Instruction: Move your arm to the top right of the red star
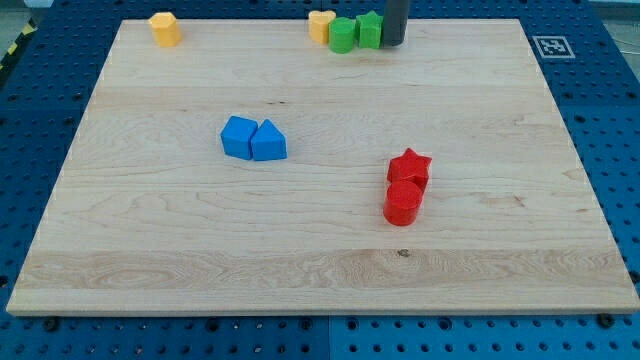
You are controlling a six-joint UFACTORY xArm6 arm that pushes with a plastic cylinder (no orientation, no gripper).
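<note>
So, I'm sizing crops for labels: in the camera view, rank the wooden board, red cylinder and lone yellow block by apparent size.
1. Wooden board, by far.
2. Red cylinder.
3. Lone yellow block, though it sits farther up the view, so distance may shrink it.

Pale, smooth-grained wooden board (pixel 150 220); matt plastic-looking red star (pixel 409 166).

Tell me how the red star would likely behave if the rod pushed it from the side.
The red star looks solid and squat, so it would probably slide, not tip. The wooden board looks smooth, so it may slide easily. It seems to touch the red cylinder, which might move too. My tip is far above.
</note>
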